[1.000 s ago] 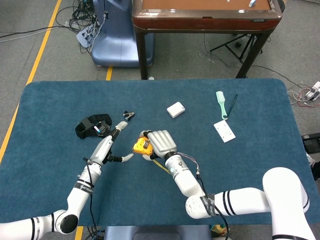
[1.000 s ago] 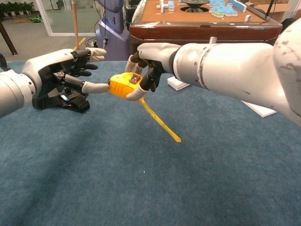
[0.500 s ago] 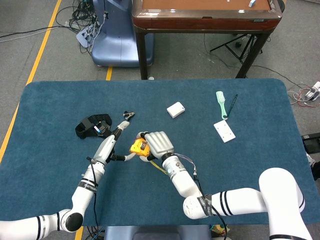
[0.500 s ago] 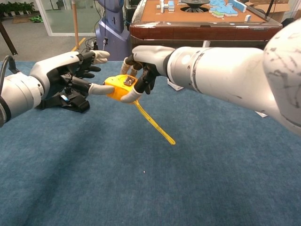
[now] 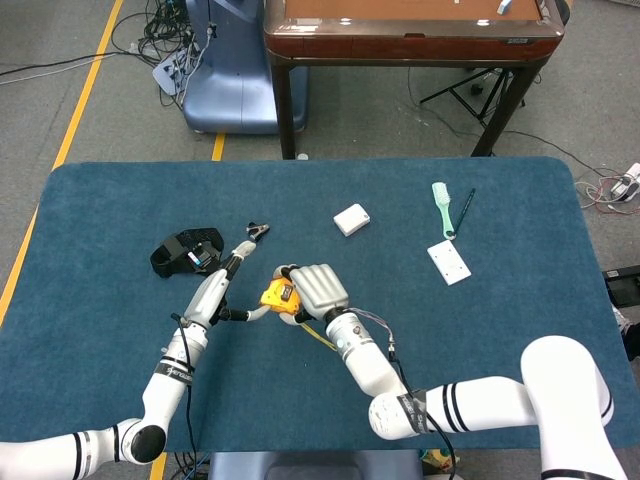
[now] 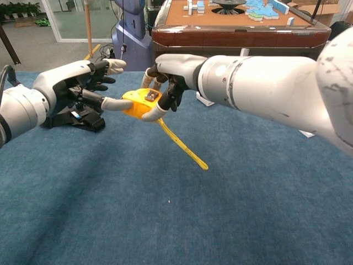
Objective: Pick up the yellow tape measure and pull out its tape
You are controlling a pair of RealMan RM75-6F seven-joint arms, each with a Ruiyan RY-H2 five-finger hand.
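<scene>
My right hand (image 5: 318,290) grips the yellow tape measure (image 5: 277,296) from above and holds it off the blue table. In the chest view the case (image 6: 139,102) sits under the right hand's (image 6: 171,72) curled fingers. A short length of yellow tape (image 6: 182,148) hangs out of it, slanting down to the right. The left hand (image 6: 77,88) is just left of the case with its fingers spread. One extended fingertip (image 6: 113,103) touches the case's left side. The left hand (image 5: 222,290) holds nothing.
A black strap-like object (image 5: 186,250) lies behind the left hand, with a small black clip (image 5: 258,231) near it. Further right lie a white box (image 5: 351,219), a green brush (image 5: 441,205), a pen (image 5: 465,210) and a white card (image 5: 449,262). A brown table (image 5: 410,30) stands beyond the far edge.
The right hand carried the tape measure only very slightly to the left, its case still touching the left hand's fingertip. Since half a second ago almost nothing has moved.
</scene>
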